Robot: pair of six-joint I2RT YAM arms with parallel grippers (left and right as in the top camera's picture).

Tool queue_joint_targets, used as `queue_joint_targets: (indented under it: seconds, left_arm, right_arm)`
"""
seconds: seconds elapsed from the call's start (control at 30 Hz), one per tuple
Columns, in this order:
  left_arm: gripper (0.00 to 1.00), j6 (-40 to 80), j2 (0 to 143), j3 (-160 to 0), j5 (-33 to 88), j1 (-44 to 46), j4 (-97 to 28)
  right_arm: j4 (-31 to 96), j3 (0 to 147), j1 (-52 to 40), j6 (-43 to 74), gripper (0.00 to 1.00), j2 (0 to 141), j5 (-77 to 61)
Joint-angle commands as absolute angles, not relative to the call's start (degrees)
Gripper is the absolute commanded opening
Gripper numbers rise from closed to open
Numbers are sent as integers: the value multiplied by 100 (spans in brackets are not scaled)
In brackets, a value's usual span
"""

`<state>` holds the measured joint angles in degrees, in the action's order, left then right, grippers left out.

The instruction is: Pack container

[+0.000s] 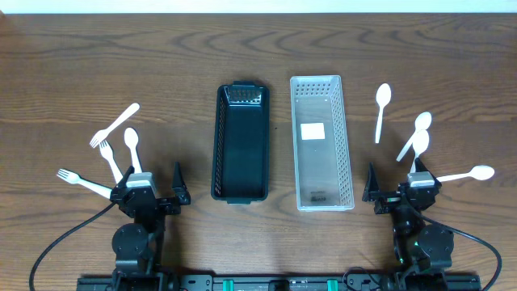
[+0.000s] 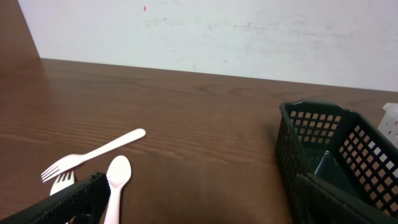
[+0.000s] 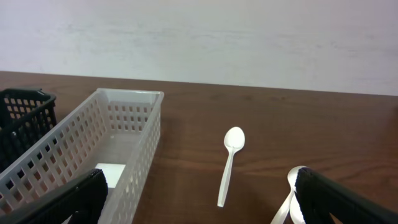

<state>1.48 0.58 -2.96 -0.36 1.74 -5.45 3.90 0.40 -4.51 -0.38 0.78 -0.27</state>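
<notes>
Two adjacent: black basket point(image 1: 241, 153), white basket point(image 1: 321, 145) | cutlery point(image 1: 382, 109) outside both | left gripper point(image 1: 153, 175), right gripper point(image 1: 401, 177) jaws apart

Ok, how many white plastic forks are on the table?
3 white plastic forks, all at left: one diagonal farthest back, one beside the white plastic spoon, one leftmost. None seems hidden.

black basket point(image 2: 311, 130) cut off at right edge, fork point(image 2: 61, 182) half hidden behind left tool finger point(image 2: 68, 202)

Black mesh basket point(image 1: 241, 153); white mesh basket point(image 1: 321, 97); white cutlery point(image 1: 384, 95); brown woodgrain table point(image 1: 97, 56).
</notes>
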Motion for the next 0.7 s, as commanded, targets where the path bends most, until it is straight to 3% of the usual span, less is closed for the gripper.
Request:
queue_joint_targets:
  seconds: [0.0, 0.5, 0.67]
  left_arm:
    - [98, 152, 23, -150, -43, 202, -672]
    - [98, 161, 23, -150, -38, 202, -674]
    - [98, 1566, 86, -495, -38, 202, -711]
  right_arm:
    - [414, 32, -495, 104, 99, 45, -62]
    - [412, 32, -495, 193, 99, 45, -69]
    - [355, 274, -495, 327, 99, 84, -248]
